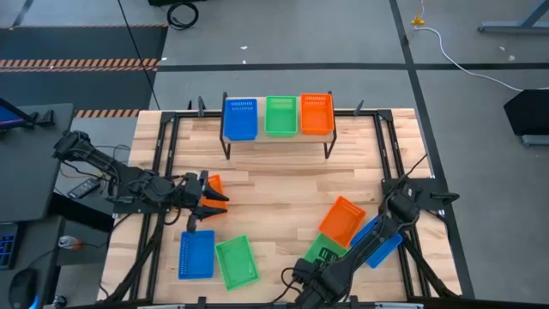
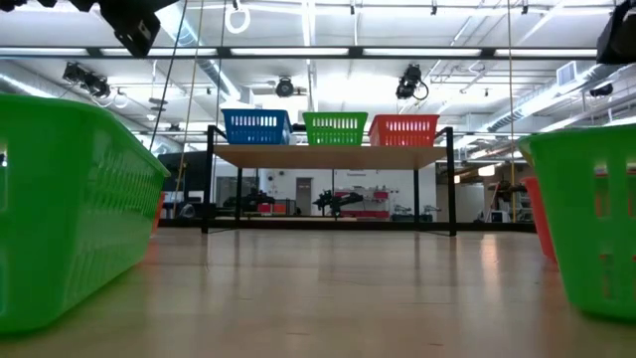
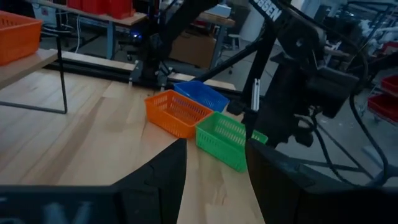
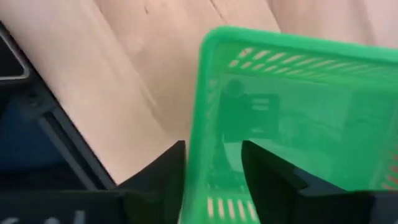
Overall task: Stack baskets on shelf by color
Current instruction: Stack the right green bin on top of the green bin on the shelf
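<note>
On the shelf (image 1: 276, 137) at the far edge stand a blue basket (image 1: 240, 118), a green one (image 1: 281, 115) and an orange one (image 1: 316, 113). At the near right, a green basket (image 4: 292, 124) lies beside an orange (image 1: 343, 220) and a blue one (image 1: 377, 242). My right gripper (image 4: 213, 171) points down over the green basket, fingers open, one outside and one inside its end wall. My left gripper (image 3: 216, 180) hangs open and empty above another orange basket (image 1: 214, 184) at the left. My right gripper comes from above with the green basket's end wall (image 4: 202, 143) between its two fingers, near a corner. The basket sits flat on the table. Whether the fingers touch the wall I cannot tell.
A blue basket (image 1: 196, 255) and a green basket (image 1: 237, 262) lie side by side near the front edge at the left. A black frame (image 1: 390, 146) runs round the tabletop. Bare wood (image 1: 283, 193) lies between the shelf and the baskets.
</note>
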Available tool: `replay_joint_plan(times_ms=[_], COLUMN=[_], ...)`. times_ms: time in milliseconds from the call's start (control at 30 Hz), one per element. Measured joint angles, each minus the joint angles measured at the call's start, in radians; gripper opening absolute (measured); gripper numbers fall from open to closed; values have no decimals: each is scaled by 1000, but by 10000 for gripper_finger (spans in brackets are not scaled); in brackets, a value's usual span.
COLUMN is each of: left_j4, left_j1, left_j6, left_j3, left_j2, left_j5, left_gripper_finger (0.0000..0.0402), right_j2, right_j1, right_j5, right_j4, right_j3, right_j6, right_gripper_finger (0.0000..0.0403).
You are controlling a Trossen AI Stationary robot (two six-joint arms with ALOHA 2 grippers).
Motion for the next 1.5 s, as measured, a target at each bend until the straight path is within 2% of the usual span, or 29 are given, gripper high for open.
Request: replay_joint_plan(times_ms=[233,367,600,800,933,1167,1333,1500], left_j4=[9,17,30,42,40,45,51,54], left_j1=[0,0,0,0,-23,-65,-66,-65], left_j6=[-4,-10,-19,-5,-21,-23,-23,3], left_j3=[0,0,0,0,0,0,0,0], left_j2=[2,2,2,2,13,56,62,62], left_j5=[0,-4,-8,-8,-19,-113,-120,-126], left_gripper_finger=[172,172,172,172,172,172,172,172], right_j2=[41,35,34,33,33,33,-49,-116], right_j1=[-13,-25,-77,-169,-251,-379,-461,-560], right_j5=[-62,-41,30,141,169,277,353,368], right_j4=[32,52,42,-158,-280,-469,-458,-449], right_j3=[0,33,165,261,320,492,471,471], right_j6=[-87,-152,-377,-573,-704,-902,-1039,-1133], right_gripper_finger=[65,11,11,12,10,9,9,9])
